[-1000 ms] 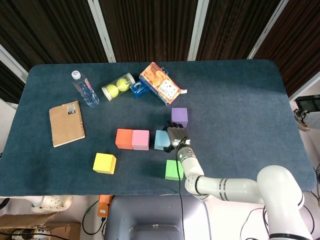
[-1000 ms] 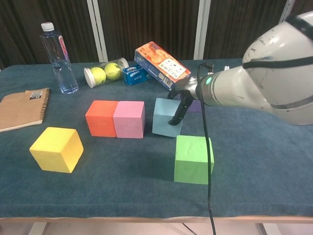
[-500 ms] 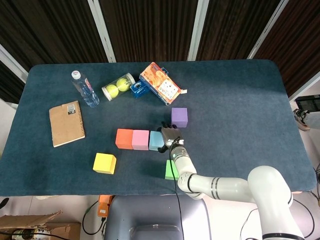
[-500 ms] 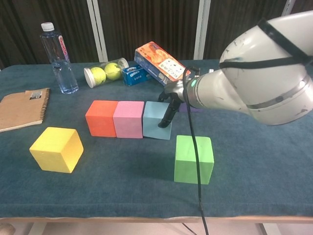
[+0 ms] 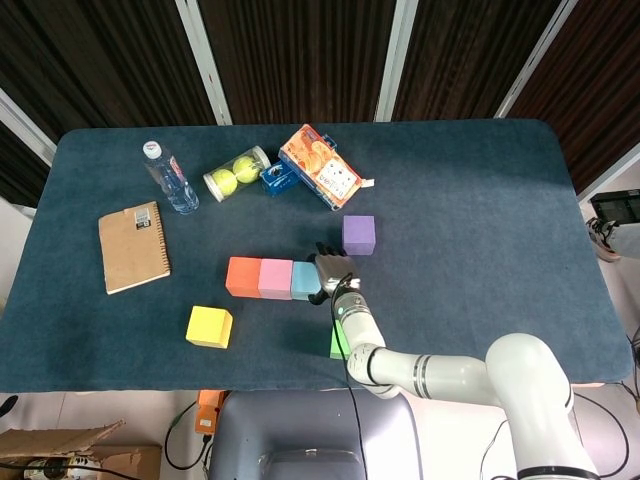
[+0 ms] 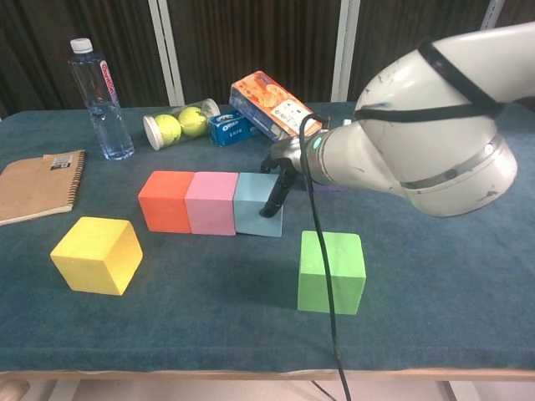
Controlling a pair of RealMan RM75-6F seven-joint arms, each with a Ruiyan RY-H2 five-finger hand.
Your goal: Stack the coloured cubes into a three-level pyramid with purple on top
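Orange cube, pink cube and light blue cube stand in a touching row mid-table. My right hand grips the blue cube between its thumb in front and its fingers behind. A green cube sits near the front edge, partly hidden by my forearm in the head view. The yellow cube lies front left of the row. The purple cube stands behind and right of the hand. My left hand is out of both views.
Along the back stand a water bottle, a tube of tennis balls, a small blue box and an orange snack box. A brown notebook lies at the left. My right forearm crosses the front right.
My right hand has pushed the blue cube leftward against the pink one. The whole row has then slid slightly left.
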